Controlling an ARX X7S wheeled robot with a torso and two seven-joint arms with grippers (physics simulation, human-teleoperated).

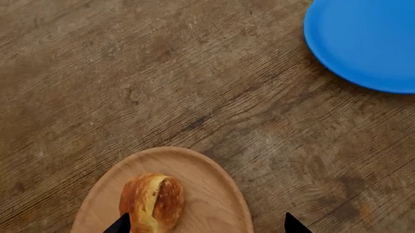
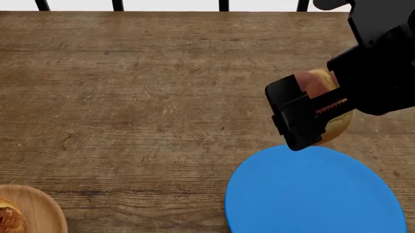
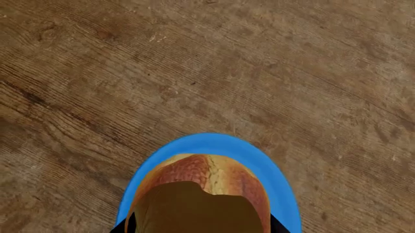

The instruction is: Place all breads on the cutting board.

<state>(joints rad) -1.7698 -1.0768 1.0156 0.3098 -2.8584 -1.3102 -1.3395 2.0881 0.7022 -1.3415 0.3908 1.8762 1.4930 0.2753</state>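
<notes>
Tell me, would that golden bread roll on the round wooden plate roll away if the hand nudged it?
The oval golden-brown roll looks rounded, so a sideways nudge would probably rock or roll it. The round light wooden plate seems to have a shallow raised rim that may stop it. Its cracked crust suggests it's firm, fairly light and not slippery.

Two bread rolls: one at seven o'clock, another at two o'clock. One blue plate, one wooden plate, one table.
</notes>
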